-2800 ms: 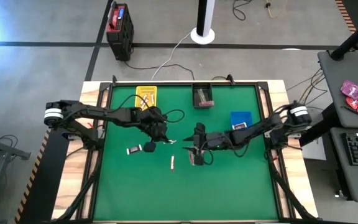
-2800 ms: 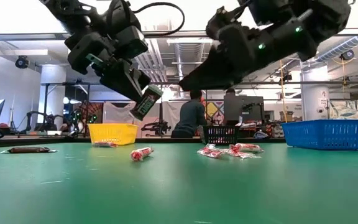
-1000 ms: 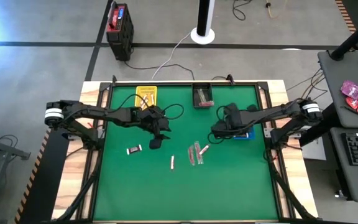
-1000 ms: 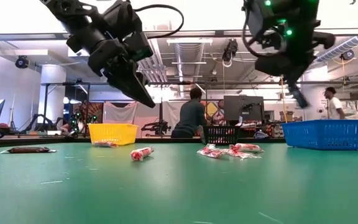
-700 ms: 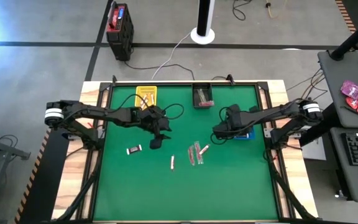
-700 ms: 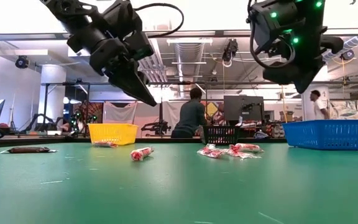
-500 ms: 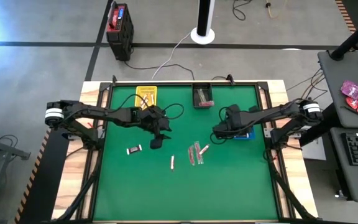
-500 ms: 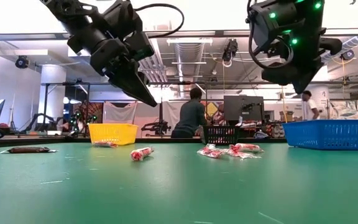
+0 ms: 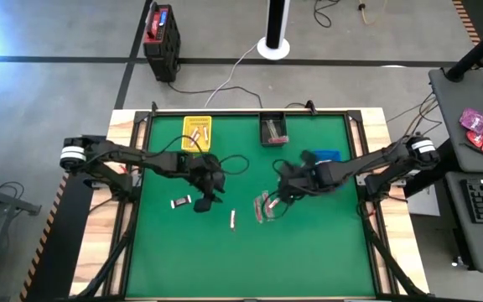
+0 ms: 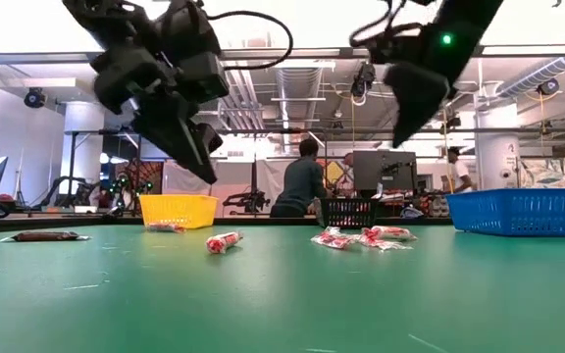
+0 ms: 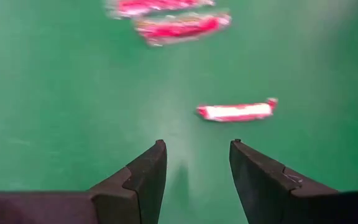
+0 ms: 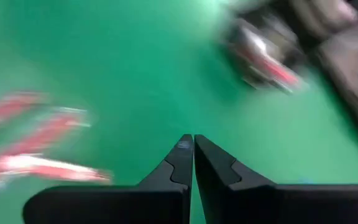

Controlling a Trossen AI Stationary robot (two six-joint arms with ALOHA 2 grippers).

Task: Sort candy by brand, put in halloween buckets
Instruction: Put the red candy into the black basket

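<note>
Green table [image 9: 309,252] carries yellow [image 9: 196,129], black [image 9: 273,130] and blue buckets [image 9: 326,156] along its far side. Left gripper [image 11: 194,165] hovers, jaws spread, likely lining up a loose candy [image 11: 235,111]. Right gripper [image 12: 193,155], jaws pressed together and empty, hangs near red candies [image 9: 264,207] mid-table.

Left hand [image 11: 194,163] open, right hand [image 12: 193,155] closed

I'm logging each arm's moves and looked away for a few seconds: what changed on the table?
The right pincer, fingers shut and empty, swung from the blue bucket back toward the pink-red candy cluster. The left pincer, open, dropped slightly toward the lone pink-red candy. Loose candy, the yellow bucket and the black bucket stayed put.
</note>
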